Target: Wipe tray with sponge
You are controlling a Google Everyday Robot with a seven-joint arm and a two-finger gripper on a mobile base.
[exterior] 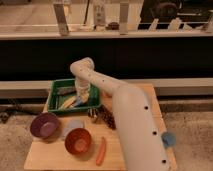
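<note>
tool point(80, 99) inside tray point(54, 92) (green), sponge unseen

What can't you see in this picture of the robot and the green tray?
Camera view:
- Gripper: down inside the tray, blurred.
- Sponge: cannot be picked out; the gripper and pale items in the tray blur together.
- Tray's upper right corner: hidden behind the arm.
- Table: the right part is covered by the arm.

gripper point(80, 100) down inside green tray point(55, 90); purple bowl point(44, 125) nearby.
</note>
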